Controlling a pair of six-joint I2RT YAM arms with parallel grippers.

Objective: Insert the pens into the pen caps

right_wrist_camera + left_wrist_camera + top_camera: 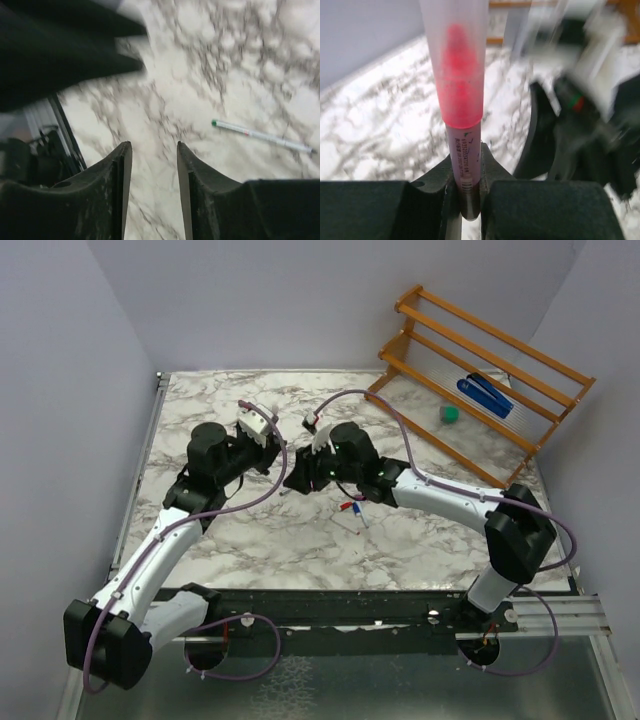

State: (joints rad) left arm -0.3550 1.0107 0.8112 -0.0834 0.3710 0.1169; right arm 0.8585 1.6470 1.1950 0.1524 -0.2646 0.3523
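A pale pink-barrelled pen [464,160] stands upright between the jaws of my left gripper [466,159], which is shut on it. A frosted pen cap [459,60] sits over its upper end, and the red tip shows through. My right gripper [153,146] is open with nothing between its fingers, only marble below. A thin white pen with a green end [260,136] lies on the table beyond it. From above, the left gripper [274,456] and right gripper [299,478] meet near the table's middle. A small red piece [348,506] and a blue one [357,519] lie just right of them.
A wooden rack [480,370] leans at the back right with a blue stapler-like object [487,395] and a small green block [451,414] by it. The right arm's dark body [580,120] looms blurred close to the left gripper. Walls enclose the marble table [250,530].
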